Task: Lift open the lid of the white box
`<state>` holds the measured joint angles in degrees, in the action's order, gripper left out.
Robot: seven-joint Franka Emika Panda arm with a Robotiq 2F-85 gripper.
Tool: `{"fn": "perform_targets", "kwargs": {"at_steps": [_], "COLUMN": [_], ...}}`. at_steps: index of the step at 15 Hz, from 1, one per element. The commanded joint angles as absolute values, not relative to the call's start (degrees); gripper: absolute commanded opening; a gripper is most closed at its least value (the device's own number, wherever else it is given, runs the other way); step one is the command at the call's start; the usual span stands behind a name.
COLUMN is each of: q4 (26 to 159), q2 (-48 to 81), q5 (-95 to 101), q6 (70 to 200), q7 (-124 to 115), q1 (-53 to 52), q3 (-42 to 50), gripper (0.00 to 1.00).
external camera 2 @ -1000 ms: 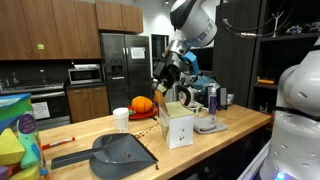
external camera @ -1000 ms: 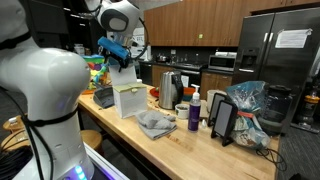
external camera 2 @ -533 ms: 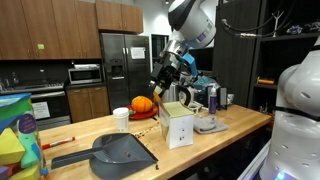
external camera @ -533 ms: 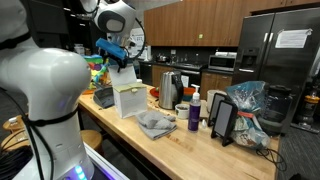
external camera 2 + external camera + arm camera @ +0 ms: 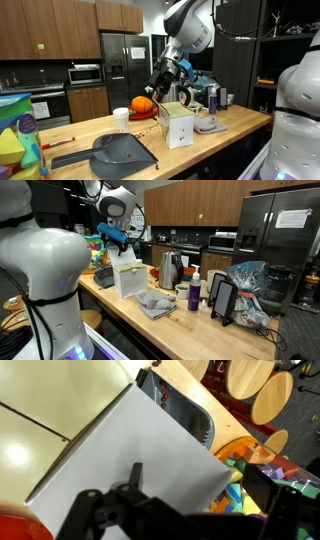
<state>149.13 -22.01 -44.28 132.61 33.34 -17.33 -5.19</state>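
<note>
white box (image 5: 178, 125) placed on wooden counter (image 5: 100, 127) | gripper (image 5: 163, 86) held just above box top | lid (image 5: 120, 455) seen tilted, close before fingers (image 5: 95, 512) | jaws open: nothing grasped

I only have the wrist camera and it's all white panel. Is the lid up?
Observer: Yes. In an exterior view the lid stands raised above the white box, with the gripper by its upper edge.
Operator: What's next to the box?
Observer: A crumpled grey cloth lies beside it on the wooden counter.
Operator: Anything past that?
Observer: A dark bottle stands just beyond the cloth.
</note>
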Motion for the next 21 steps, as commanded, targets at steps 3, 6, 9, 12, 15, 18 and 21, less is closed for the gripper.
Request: {"fn": "perform_targets", "kwargs": {"at_steps": [3,6,9,12,15,18,21], "q4": [147.4,146.8,146.3,145.9,145.7,145.4,145.2], "q2": [-18.5,-17.2,-16.0,-15.0,-14.2,-13.5,-12.6], "q5": [-45.7,-45.7,-45.7,-45.7,-45.7,-45.5,-45.4], "q6": [132.8,132.7,132.6,132.6,132.8,133.1,133.3], "q7": [34.5,34.5,34.5,34.5,34.4,34.2,34.2], "q1": [-17.4,-17.2,-17.0,-16.8,-16.6,-16.4,-16.2], "q3": [-4.9,-5.1,-5.2,-5.3,-5.5,-5.7,-5.7], "gripper": [1.0,1.0,1.0,1.0,1.0,1.0,1.0]}}
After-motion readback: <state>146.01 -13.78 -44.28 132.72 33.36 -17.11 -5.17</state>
